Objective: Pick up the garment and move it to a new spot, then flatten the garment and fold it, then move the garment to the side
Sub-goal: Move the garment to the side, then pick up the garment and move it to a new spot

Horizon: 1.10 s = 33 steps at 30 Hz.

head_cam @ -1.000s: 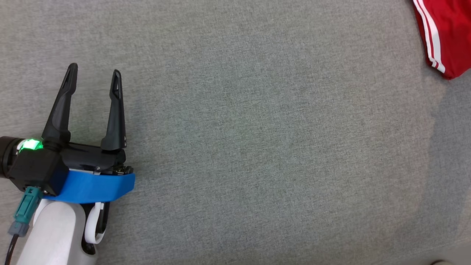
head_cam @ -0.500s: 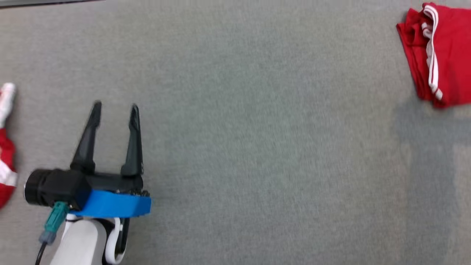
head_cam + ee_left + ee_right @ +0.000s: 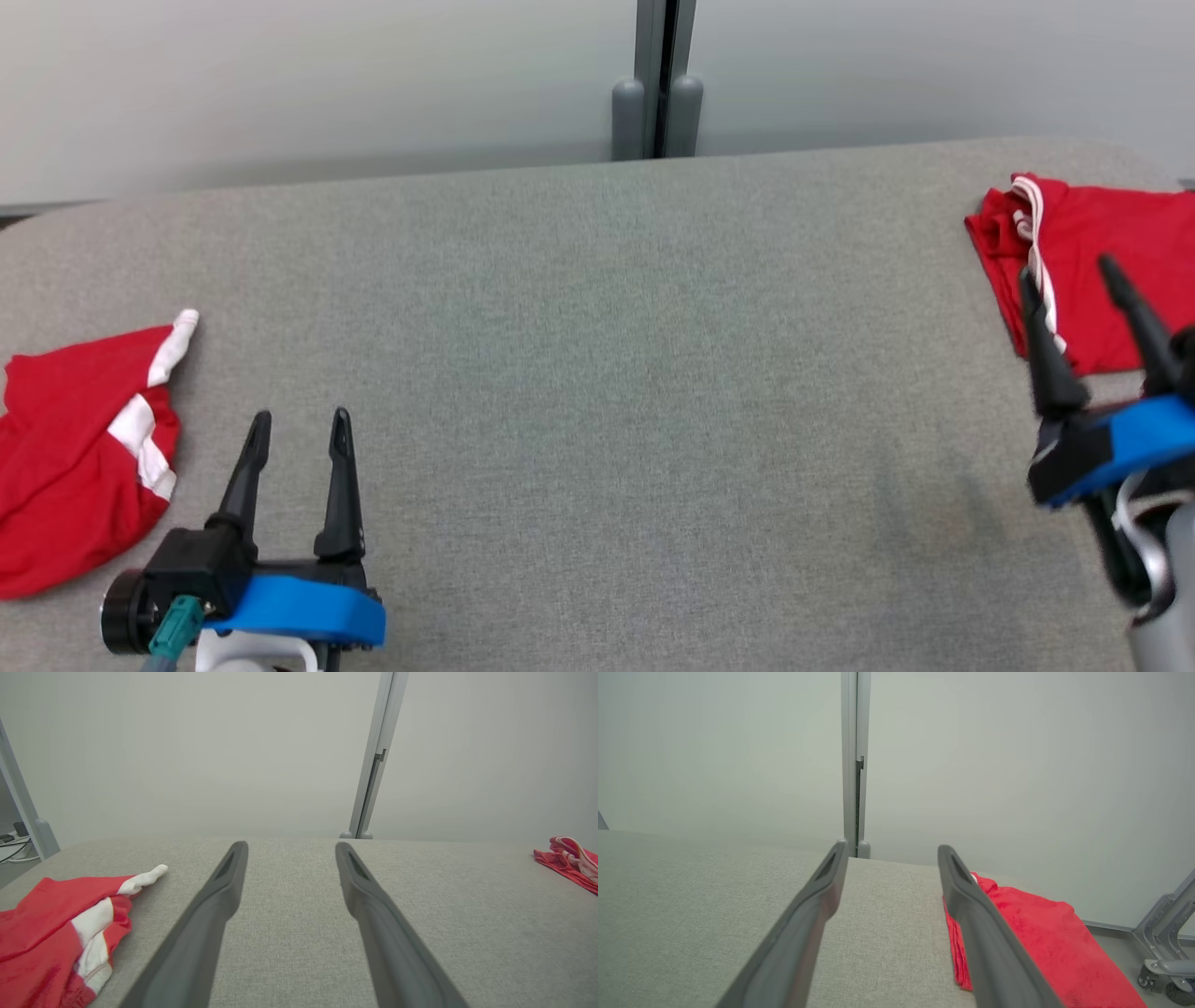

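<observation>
Raised since a moment ago, the head camera now takes in both arms. The left gripper hangs over the grey table, fingers spread and empty, with a crumpled red garment to its left. The right gripper, jaws apart and holding nothing, hovers by the folded red garment at the table's far right. A pale wall stands behind.
</observation>
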### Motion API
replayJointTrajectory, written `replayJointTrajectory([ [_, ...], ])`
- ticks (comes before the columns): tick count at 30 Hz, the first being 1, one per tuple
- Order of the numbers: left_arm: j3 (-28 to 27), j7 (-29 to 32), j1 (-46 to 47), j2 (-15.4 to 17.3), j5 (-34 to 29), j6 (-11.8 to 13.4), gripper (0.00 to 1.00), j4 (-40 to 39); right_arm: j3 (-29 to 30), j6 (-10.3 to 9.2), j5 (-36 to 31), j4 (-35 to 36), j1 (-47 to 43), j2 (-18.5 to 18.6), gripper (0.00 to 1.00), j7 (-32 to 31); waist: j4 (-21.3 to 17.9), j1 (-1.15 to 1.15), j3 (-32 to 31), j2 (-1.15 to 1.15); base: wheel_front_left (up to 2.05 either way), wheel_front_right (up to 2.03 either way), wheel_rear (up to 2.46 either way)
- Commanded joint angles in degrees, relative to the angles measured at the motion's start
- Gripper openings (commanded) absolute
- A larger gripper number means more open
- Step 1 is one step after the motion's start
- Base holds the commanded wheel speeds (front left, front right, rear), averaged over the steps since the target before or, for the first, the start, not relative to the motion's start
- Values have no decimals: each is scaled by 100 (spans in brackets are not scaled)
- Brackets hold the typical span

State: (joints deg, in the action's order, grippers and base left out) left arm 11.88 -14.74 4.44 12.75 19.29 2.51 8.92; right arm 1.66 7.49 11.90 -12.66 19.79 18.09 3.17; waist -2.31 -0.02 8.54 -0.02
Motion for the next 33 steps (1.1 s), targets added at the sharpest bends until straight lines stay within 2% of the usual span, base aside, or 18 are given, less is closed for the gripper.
replayJointTrajectory([
  [1, -28, -25, -126, -22, 23, 40, 100, 43, -2, 1, 55, 202, -374, -165, 100, 74, -58, 2, -189, 2, 0, 0, 0],
  [10, -77, -43, -555, -103, 77, 95, 100, 143, 329, 1, -138, 989, -1638, -1054, 100, 153, 11, 2, -626, 2, 0, 0, 0],
  [15, -93, -48, -714, -87, 88, 104, 100, 255, 461, 1, -291, 1165, -2041, -1316, 100, 99, 47, 2, -810, 2, 0, 0, 0],
  [21, -85, -45, -814, -82, 111, 104, 100, 360, 440, 1, -410, 1209, -2304, -1464, 100, -27, 75, 2, -913, 2, 0, 0, 0],
  [33, -71, -38, -750, -13, 156, 117, 100, 435, 311, 1, -523, 1149, -2392, -1517, 100, -82, 98, 2, -940, 2, 0, 0, 0],
])
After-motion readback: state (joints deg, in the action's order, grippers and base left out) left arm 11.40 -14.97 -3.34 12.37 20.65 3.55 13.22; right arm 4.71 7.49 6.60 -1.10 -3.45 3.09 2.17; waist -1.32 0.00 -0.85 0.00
